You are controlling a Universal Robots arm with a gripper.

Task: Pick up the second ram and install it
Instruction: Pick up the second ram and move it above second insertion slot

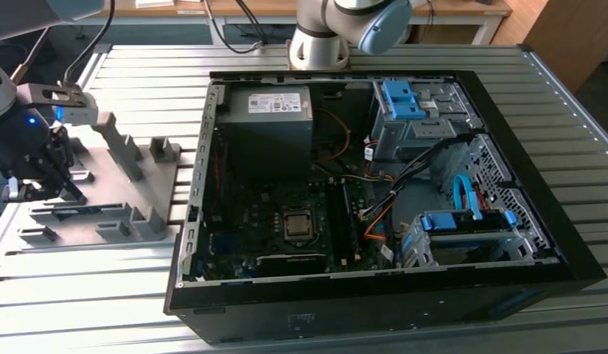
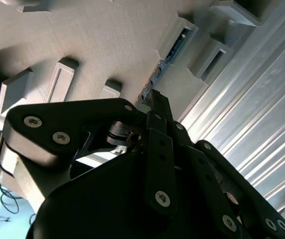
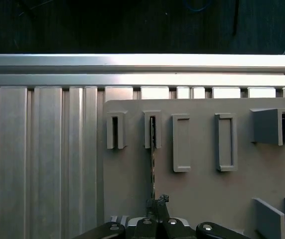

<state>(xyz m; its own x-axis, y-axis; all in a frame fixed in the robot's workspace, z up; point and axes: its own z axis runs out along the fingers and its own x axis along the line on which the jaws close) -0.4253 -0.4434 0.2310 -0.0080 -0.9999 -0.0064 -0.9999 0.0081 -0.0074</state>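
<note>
**Desk:** Where is the task's piece?

**Bench:** The second ram (image 3: 153, 159), a thin, long blue circuit-board stick, stands on edge on a flat grey plastic fixture plate (image 3: 202, 189). Its far end sits in a raised grey slotted holder (image 3: 147, 129). The first wrist view sees it edge-on. It is not yet lifted.

**Desk:** And the claw?

**Bench:** The black metal gripper (image 3: 155, 203) is at the stick's near end. Its jaws are shut above the stick with nothing between them. The stick is not yet gripped, and the gripper holds nothing.

**Desk:** What lies around it?

**Bench:** The plate lies on a ribbed aluminium table (image 1: 77, 295). An open black computer case (image 1: 382, 310) sits well apart, toward the exterior view's right, with its dark motherboard (image 1: 254, 221) facing up.

**Desk:** What could go wrong from here?

**Bench:** As I judge it, the coming hold is the weak spot. The jaws must first open and then grip a thin edge, so the long stick could pivot or slip between them. A pull off the slot's line could wedge the far end in the holder, or drag the light plate along with it. A stick held askew would then meet the motherboard at a slant.
</note>
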